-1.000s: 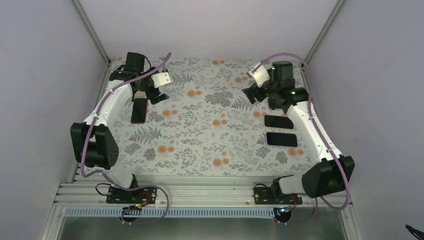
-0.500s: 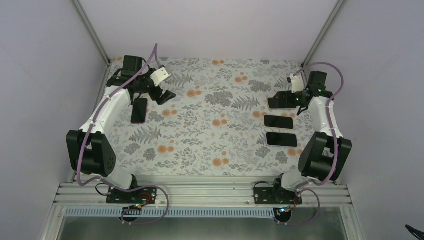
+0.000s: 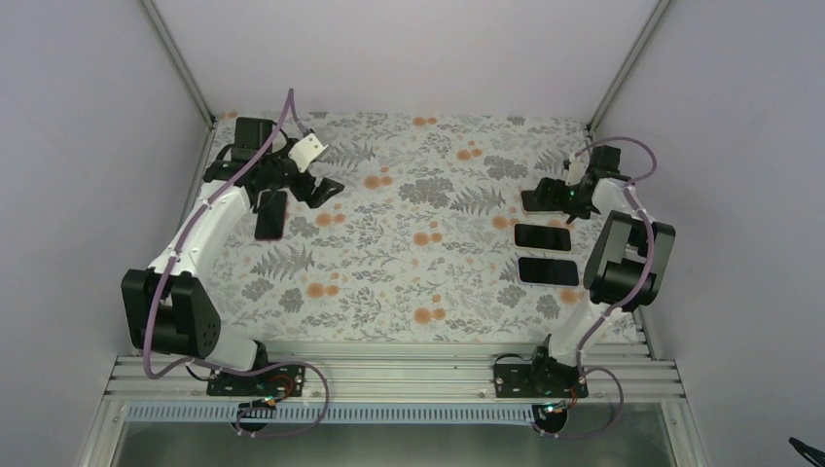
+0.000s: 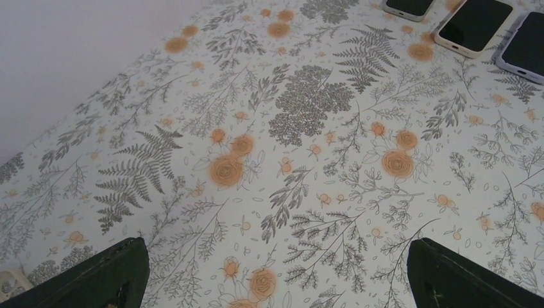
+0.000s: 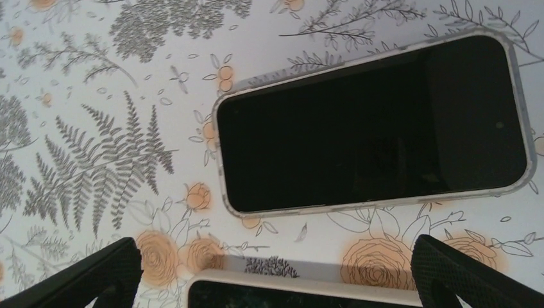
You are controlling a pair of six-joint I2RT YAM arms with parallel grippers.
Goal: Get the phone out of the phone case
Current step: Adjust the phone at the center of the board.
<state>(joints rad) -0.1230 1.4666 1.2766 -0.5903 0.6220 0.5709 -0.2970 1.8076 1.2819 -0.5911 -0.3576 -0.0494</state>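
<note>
A floral cloth point(image 3: 428, 282) covers the table, and four phones lie flat on it, screens up, each in a case.

Three of them form a row along the cloth's right edge. The clear-cased phone point(image 3: 533, 202) is farthest back and the cream-cased phone point(image 3: 542, 236) is in the middle. The grey-cased phone point(image 3: 548, 271) is nearest the arm bases. They lie close together but apart. The fourth, a red-rimmed phone point(image 3: 270, 216), lies alone near the cloth's left edge, towards the back.

The right gripper point(image 3: 550, 193) hangs over the back right part of the cloth, above the clear-cased phone. In the right wrist view its jaws stand wide apart and hold nothing. The clear-cased phone point(image 5: 375, 125) fills the space ahead of them, with the rim of the cream-cased phone point(image 5: 301, 289) just below it. I cannot tell whether the fingers point(image 5: 83, 276) touch the cloth point(image 5: 96, 96).

The left gripper point(image 3: 295, 193) hangs over the back left part of the cloth, just behind the red-rimmed phone and not touching it. Its jaws are also spread wide and empty. The left wrist view looks across bare cloth point(image 4: 308, 192) towards the right edge. There the clear-cased point(image 4: 410, 6), cream-cased point(image 4: 473, 24) and grey-cased point(image 4: 523, 48) phones show in the top corner.
</note>
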